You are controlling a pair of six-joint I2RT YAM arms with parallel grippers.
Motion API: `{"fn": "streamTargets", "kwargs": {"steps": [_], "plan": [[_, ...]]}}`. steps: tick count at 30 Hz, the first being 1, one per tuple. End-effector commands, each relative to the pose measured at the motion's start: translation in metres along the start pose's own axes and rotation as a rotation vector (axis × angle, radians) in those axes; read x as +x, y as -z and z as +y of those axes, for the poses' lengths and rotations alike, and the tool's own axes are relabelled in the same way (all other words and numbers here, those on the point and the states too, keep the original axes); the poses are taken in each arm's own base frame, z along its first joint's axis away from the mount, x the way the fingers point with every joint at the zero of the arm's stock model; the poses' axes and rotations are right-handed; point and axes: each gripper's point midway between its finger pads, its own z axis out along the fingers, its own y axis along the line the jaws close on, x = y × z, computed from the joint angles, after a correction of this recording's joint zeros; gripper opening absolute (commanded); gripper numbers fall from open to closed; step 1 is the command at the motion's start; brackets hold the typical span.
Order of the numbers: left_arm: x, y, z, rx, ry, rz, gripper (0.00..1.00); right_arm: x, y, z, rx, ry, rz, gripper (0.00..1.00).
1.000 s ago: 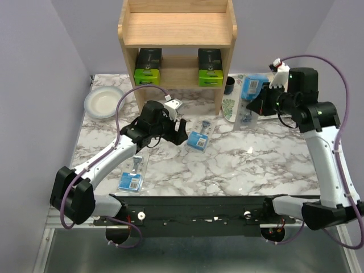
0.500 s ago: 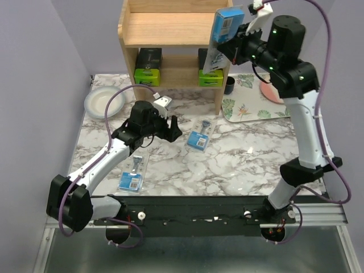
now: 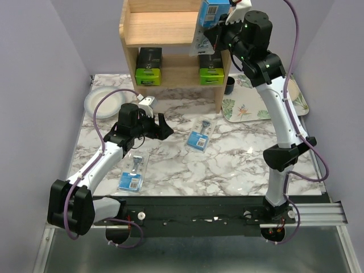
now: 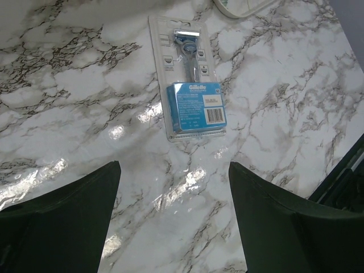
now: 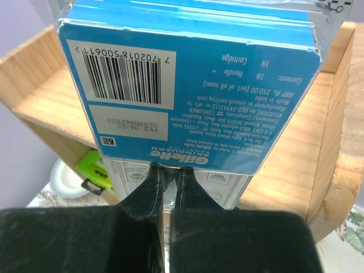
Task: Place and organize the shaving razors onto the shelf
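Observation:
The wooden shelf (image 3: pixel 170 34) stands at the back, and two black razor boxes with lime-green ends (image 3: pixel 148 67) (image 3: pixel 211 67) sit on its lower tier. My right gripper (image 3: pixel 219 31) is shut on a blue-card blister pack (image 3: pixel 209 20), holding it upright over the right end of the top tier. In the right wrist view the fingers (image 5: pixel 151 187) pinch the pack near its middle, just below the blue box, with the shelf board (image 5: pixel 296 148) behind. A second blister pack (image 3: pixel 199 135) (image 4: pixel 192 85) lies mid-table just ahead of my open, empty left gripper (image 3: pixel 165 126) (image 4: pixel 173 216). Another one (image 3: pixel 132 172) lies near the front left.
A white bowl (image 3: pixel 102 102) sits at the back left of the marble table. A floral tray (image 3: pixel 244 108) lies right of the shelf, with a small dark cup (image 3: pixel 229 85) beside the shelf's side panel. Purple walls close in on both sides.
My right arm has lifted the blister pack from the tray area up and left, over the shelf's top tier. My left gripper has drifted slightly left, still open.

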Motion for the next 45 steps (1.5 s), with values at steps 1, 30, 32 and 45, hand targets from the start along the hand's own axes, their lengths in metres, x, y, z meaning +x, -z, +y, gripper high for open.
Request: {"fn": "streamTargets", "kwargs": {"steps": [1, 30, 32, 45], "plan": [[-0.011, 0.0, -0.012, 0.06, 0.007, -0.031, 0.86, -0.026, -0.02, -0.02, 0.108, 0.012, -0.14, 0.07], [-0.049, 0.014, -0.009, 0.07, -0.049, -0.127, 0.85, -0.047, -0.046, -0.058, 0.253, 0.16, -0.306, 0.45], [-0.079, 0.017, -0.018, 0.065, -0.108, -0.168, 0.84, -0.075, -0.028, -0.051, 0.238, 0.159, -0.376, 0.45], [-0.246, -0.011, -0.114, 0.154, -0.266, -0.452, 0.68, -0.131, 0.073, -0.07, 0.287, 0.214, -0.441, 0.62]]}}
